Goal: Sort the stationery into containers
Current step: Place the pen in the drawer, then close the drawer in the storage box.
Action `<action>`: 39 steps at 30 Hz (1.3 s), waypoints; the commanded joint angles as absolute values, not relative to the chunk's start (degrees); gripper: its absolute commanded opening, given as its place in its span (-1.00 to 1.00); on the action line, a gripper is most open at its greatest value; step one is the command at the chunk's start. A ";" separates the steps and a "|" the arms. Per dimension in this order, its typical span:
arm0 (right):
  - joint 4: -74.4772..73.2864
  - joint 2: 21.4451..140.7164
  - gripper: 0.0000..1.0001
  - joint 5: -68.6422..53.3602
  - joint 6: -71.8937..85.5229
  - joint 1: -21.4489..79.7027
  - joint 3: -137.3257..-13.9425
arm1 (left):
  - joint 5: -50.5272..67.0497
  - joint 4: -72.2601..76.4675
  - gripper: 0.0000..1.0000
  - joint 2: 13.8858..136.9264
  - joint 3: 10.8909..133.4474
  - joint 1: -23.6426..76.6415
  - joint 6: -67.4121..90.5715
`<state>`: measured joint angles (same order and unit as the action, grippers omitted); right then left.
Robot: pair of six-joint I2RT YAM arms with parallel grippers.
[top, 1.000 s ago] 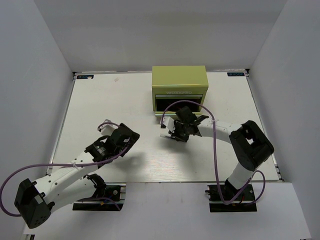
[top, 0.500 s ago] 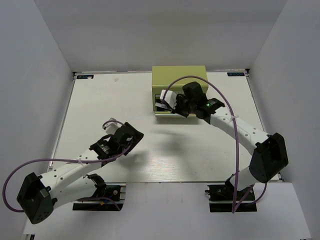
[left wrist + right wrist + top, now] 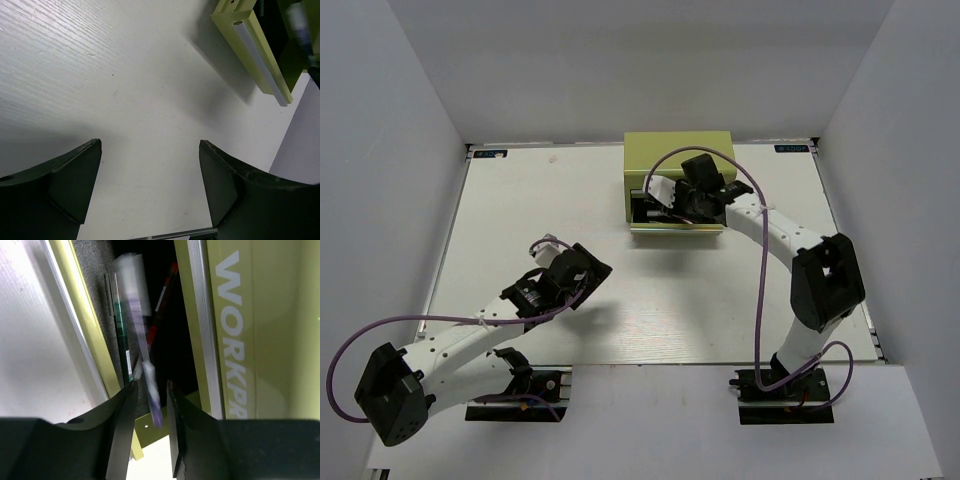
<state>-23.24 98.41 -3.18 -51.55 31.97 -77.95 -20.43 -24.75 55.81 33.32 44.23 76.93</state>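
Observation:
The olive-green cabinet [image 3: 678, 150] stands at the back of the table with its bottom drawer [image 3: 676, 229] pulled out. My right gripper [image 3: 670, 200] hovers over that drawer. In the right wrist view its jaws [image 3: 151, 386] stand apart, and a pale pen [image 3: 145, 355] with a violet end, blurred by motion, hangs loose between them over the drawer. A green pen [image 3: 121, 330] and a red pen [image 3: 162, 300] lie inside. My left gripper [image 3: 588, 272] is open and empty [image 3: 150, 145] low over bare table.
White lettering runs across the cabinet's front face [image 3: 232, 340]. The drawer's front rail [image 3: 255, 55] juts toward the arms. White walls close in the table on the left, right and back.
My right arm swung from mid-table up to the open drawer with the pen. Its jaws have now parted and the pen is dropping. The left arm has hardly moved.

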 commanded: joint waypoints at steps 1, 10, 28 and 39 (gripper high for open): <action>-24.26 98.70 -0.26 -4.22 -52.83 31.73 -82.35 | -20.21 -23.73 0.78 54.23 33.57 44.12 76.20; -39.44 96.77 -1.00 -25.36 -61.05 31.55 -84.03 | -20.21 -23.20 0.78 54.23 32.96 44.12 76.20; -7.05 108.10 -1.00 4.99 -49.57 33.49 -76.12 | -21.80 -23.73 0.78 54.76 34.01 44.12 75.67; 5.80 111.09 -1.00 14.85 -53.08 33.13 -75.15 | -22.85 -23.73 0.82 56.51 35.68 44.12 74.53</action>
